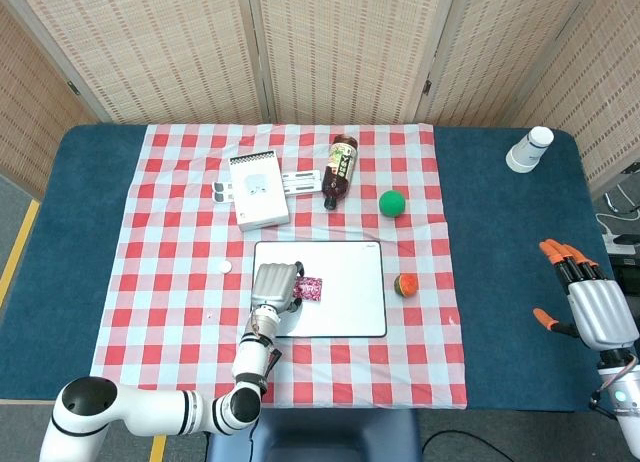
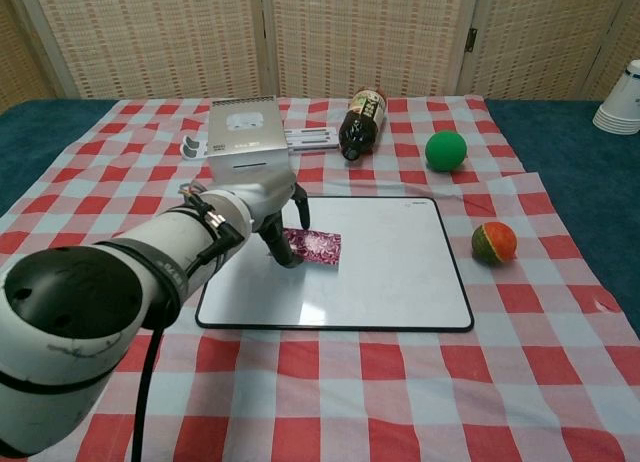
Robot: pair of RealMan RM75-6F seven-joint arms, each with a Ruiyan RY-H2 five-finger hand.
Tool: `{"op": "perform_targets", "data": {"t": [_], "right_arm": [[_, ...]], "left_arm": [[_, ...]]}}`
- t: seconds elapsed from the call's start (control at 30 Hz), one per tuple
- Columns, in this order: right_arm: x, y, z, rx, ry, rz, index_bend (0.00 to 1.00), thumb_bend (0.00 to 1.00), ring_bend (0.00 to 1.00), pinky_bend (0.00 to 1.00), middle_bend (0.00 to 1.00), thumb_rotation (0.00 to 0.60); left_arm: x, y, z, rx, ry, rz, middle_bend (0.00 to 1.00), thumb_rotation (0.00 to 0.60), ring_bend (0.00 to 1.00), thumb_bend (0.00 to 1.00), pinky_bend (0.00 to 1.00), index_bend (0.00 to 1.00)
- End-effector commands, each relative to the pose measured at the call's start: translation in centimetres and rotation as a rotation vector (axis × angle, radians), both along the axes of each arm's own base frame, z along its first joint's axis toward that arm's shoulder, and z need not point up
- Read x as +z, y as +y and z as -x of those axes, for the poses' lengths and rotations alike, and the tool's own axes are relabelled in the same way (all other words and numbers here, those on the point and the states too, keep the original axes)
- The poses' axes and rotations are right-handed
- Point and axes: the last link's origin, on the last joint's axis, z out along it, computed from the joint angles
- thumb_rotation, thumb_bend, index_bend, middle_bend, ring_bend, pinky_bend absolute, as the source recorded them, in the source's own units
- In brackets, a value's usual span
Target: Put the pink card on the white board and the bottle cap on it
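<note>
The pink card (image 2: 316, 247) is pinched in the left hand (image 2: 268, 207) over the white board (image 2: 380, 272), while the right hand (image 1: 590, 302) hangs empty, fingers spread.

A red-and-white checked cloth (image 1: 160, 282) covers the blue counter (image 1: 500, 242). On the cloth lie a dark bottle (image 1: 340, 169) on its side, a green ball (image 1: 392, 203), an orange-green ball (image 1: 405, 285) and a white box (image 1: 258, 190). White cups (image 1: 529, 149) stand stacked on the counter's far right corner.

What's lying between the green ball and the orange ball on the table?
Nothing lies between the green ball and the orange ball; only bare checked cloth separates them, beside the white board's right edge. The head view shows this most plainly.
</note>
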Motion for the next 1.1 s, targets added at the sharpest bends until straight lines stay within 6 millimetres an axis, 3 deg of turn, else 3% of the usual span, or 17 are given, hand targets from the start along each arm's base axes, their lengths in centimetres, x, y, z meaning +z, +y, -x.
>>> {"op": "perform_targets", "data": {"t": [0.03, 0.23, 0.57, 0.77, 1.1], "right_arm": [[0.0, 0.0, 0.0, 0.000, 0.000, 0.000, 0.03, 0.12, 0.00, 0.22, 0.06, 0.600], [-0.1, 0.0, 0.0, -0.001, 0.002, -0.002, 0.03, 0.11, 0.00, 0.22, 0.06, 0.600], [-0.7, -0.2, -0.1, -0.001, 0.014, -0.021, 0.03, 0.12, 0.00, 0.22, 0.06, 0.600], [-0.9, -0.2, -0.2, -0.004, 0.021, -0.024, 0.03, 0.12, 0.00, 0.22, 0.06, 0.600], [-0.8, -0.2, -0.1, -0.009, 0.020, -0.025, 0.03, 0.11, 0.00, 0.22, 0.06, 0.600]], "left_arm": [[0.2, 0.1, 0.1, 0.000, -0.001, -0.002, 1.00, 0.600, 1.00, 0.26, 1.00, 0.23], [1.8, 0.9, 1.5, 0.003, 0.034, -0.040, 1.00, 0.600, 1.00, 0.26, 1.00, 0.23], [5.9, 3.3, 8.0, 0.131, 0.107, -0.111, 1.00, 0.600, 1.00, 0.34, 1.00, 0.33], [6.2, 3.7, 9.8, 0.155, 0.131, -0.122, 1.00, 0.600, 1.00, 0.35, 1.00, 0.36], [5.8, 4.4, 10.8, 0.155, 0.174, -0.143, 1.00, 0.600, 1.00, 0.35, 1.00, 0.36]]}}
